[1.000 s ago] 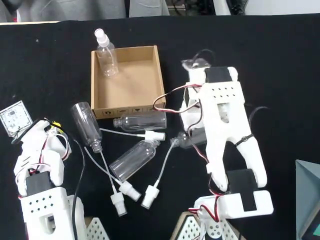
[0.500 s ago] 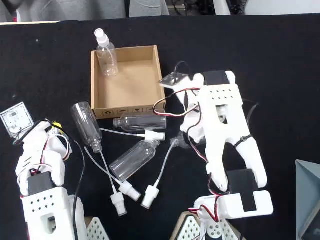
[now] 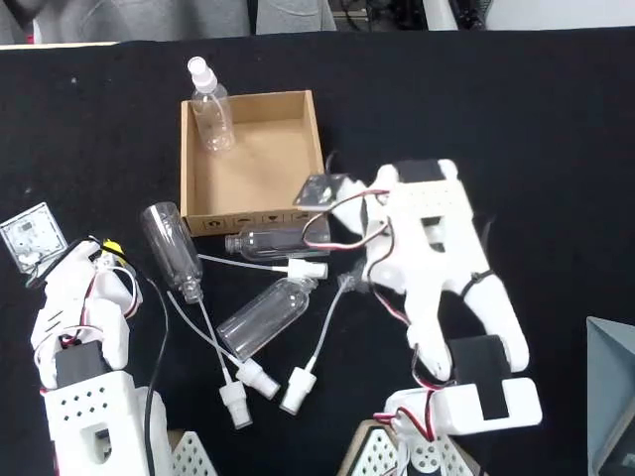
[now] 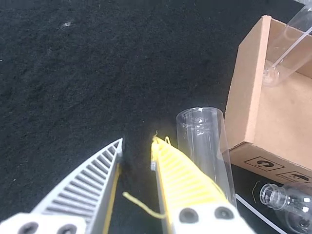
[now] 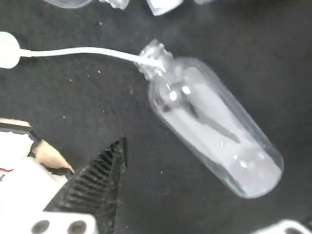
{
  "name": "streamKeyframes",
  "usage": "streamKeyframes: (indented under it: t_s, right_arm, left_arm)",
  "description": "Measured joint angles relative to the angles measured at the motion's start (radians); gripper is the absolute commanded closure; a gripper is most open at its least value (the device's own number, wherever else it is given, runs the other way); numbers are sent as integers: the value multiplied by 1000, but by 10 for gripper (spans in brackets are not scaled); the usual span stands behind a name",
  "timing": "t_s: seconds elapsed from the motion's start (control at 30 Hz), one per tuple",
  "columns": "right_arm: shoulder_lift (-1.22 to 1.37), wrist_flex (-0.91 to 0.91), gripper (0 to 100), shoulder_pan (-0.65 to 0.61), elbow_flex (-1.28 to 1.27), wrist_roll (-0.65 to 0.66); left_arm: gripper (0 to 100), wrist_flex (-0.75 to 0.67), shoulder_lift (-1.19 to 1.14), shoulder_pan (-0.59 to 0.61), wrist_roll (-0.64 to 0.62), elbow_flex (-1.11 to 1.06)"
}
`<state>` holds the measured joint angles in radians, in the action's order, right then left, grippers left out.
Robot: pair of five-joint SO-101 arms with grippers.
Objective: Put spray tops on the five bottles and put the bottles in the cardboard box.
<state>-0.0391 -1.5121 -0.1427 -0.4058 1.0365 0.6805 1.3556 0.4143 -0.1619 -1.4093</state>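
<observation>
Black tabletop [image 3: 556, 119], bare and roomy toward the far side and the right.

Nearest, a cluster of three spray tops [image 3: 258, 378], thin tubes trailing away toward the bottles, probably laid out within reach for fitting. Left of them, left jaws a little parted, nothing between, just beside the base of a capless bottle [image 4: 202, 141] lying on its side. Not lined up for a grasp there.

Further in, a slanting bottle [image 3: 266, 315], also bare-necked, with a fourth spray top [image 3: 308, 268] just beyond it. To the right, right jaws spread apart and empty over a half-fitted bottle [image 5: 209, 122], lying flat, a tube [image 5: 83, 50] reaching its neck but the top not seated. Likely the one in hand for pushing home.

Beyond, the cardboard box [image 3: 248, 220], open side up, with another bare bottle [image 3: 276, 241] lying along the foot of its near wall. In the far left corner, a finished bottle [image 3: 211, 114], spray top on, leaning over the rim. Seems one of five done.

Most of the box floor free. Near right corner crowded by the right arm [image 3: 437, 258] and its wire loops [image 3: 337, 213]. Little slack among the bottles and tubes in the middle, hence some risk of snagging a tube on lifting.
</observation>
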Motion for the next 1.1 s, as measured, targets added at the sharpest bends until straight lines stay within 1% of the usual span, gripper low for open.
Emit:
streamKeyframes:
  t_s: [0.2, 0.27, 0.4, 0.5, 0.6, 0.8, 1.1]
  right_arm:
    - [0, 86, 447, -54, -78, 8]
    - [0, 97, 502, -57, -87, 8]
    - [0, 117, 653, -55, -89, 8]
    - [2, 118, 719, -55, -89, 8]
    - [37, 152, 730, -55, -89, 8]
    - [187, 209, 733, -57, -89, 11]
    - [199, 227, 733, -55, -87, 11]
  left_arm:
    - [916, 0, 0, 0, 0, 0]
    - [916, 0, 0, 0, 0, 0]
    - [916, 0, 0, 0, 0, 0]
    - [916, 0, 0, 0, 0, 0]
    - [916, 0, 0, 0, 0, 0]
    - [916, 0, 0, 0, 0, 0]
    - [916, 0, 0, 0, 0, 0]
